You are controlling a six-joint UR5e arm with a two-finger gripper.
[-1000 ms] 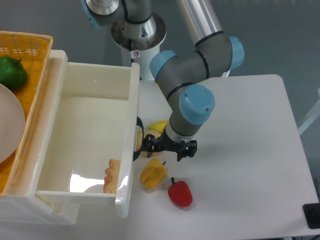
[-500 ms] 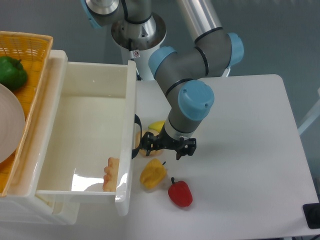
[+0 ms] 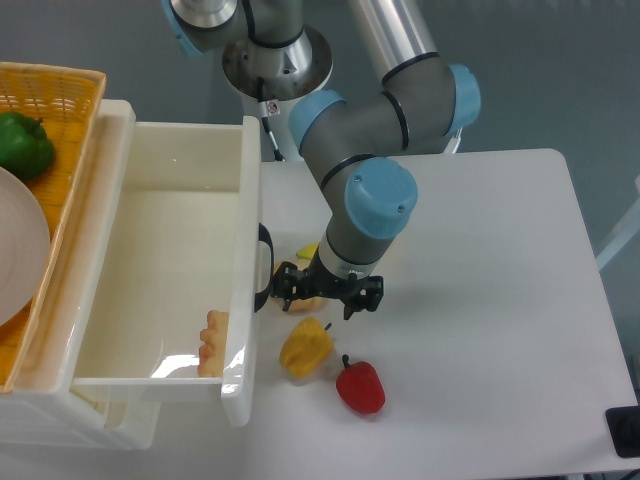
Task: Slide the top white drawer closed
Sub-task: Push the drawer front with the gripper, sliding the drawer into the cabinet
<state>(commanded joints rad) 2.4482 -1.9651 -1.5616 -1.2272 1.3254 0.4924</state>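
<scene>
Drawer: I see the top white drawer [image 3: 160, 270] pulled out, handle front facing the arm.
Claw [image 3: 327, 291]: against the handle; open, not gripping.
Change: drawer front has shifted further in toward the cabinet.

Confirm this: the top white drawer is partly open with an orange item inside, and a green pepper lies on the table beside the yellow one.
Not quite: the pepper on the table beside the yellow pepper is a red pepper, as the camera view shows. The rest holds: the top white drawer is partly open with an orange item inside.
</scene>
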